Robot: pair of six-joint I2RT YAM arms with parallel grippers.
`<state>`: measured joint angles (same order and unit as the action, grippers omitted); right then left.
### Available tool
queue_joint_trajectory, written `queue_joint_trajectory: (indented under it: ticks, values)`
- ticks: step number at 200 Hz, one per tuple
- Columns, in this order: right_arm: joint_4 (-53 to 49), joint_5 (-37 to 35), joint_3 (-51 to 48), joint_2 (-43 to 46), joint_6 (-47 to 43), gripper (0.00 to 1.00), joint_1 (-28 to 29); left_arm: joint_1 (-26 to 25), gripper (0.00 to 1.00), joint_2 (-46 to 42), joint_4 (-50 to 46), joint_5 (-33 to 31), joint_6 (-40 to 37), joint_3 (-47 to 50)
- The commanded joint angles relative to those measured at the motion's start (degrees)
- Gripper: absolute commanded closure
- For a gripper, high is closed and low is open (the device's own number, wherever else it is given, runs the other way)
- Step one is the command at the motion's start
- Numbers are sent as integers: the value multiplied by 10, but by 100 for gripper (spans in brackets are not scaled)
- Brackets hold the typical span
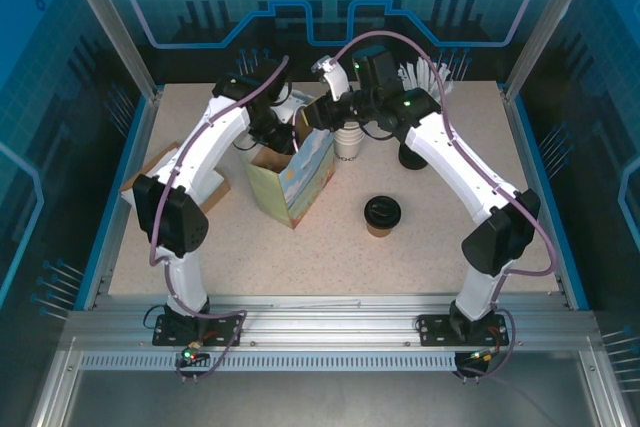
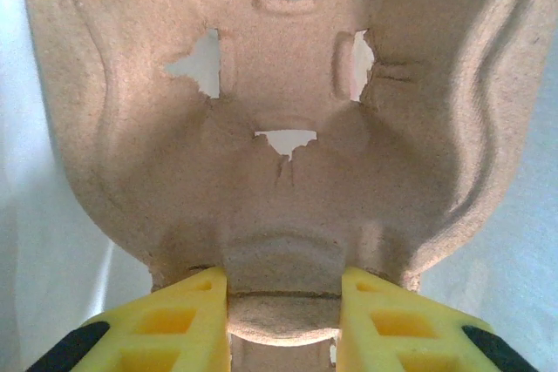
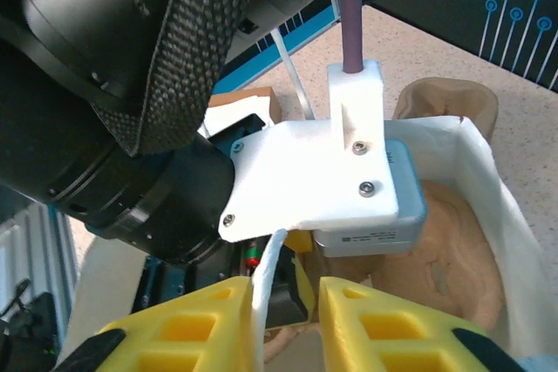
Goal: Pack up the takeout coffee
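The takeout coffee (image 1: pixel 382 214), a brown cup under a black lid, stands upright on the table right of the paper bag (image 1: pixel 300 187). My left gripper (image 1: pixel 272 142) reaches down into the bag. It is shut (image 2: pixel 283 302) on the edge tab of a pulp cup carrier (image 2: pixel 288 128), which hangs inside the bag's white walls. My right gripper (image 1: pixel 312 115) is at the bag's far rim. Its jaws (image 3: pixel 288 289) stand narrowly open around a white paper strip of the bag (image 3: pixel 266 285). The strip rests against the left finger, with a gap to the right finger.
A stack of white cups (image 1: pixel 347 140) stands just right of the bag, with a dark round object (image 1: pixel 412 155) to its right. White stirrers (image 1: pixel 420 72) sit at the back. A flat brown cardboard piece (image 1: pixel 150 172) lies at the left. The left arm's wrist (image 3: pixel 366 180) crowds the bag opening.
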<state>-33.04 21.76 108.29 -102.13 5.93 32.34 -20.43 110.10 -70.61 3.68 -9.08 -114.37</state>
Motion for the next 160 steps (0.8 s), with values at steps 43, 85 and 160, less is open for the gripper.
queue_joint_trajectory:
  ticks: [43, 85, 160]
  values:
    - [19, -1, -22, 33, -13, 93, -11, -1, 70, -25, -1, -3, 1, -1]
    - [44, 10, -80, 67, -15, 96, -35, 0, 70, -28, 0, -1, 1, 1]
    - [86, 80, -121, 84, -8, 91, -49, -1, 70, -19, 2, -3, 4, -1]
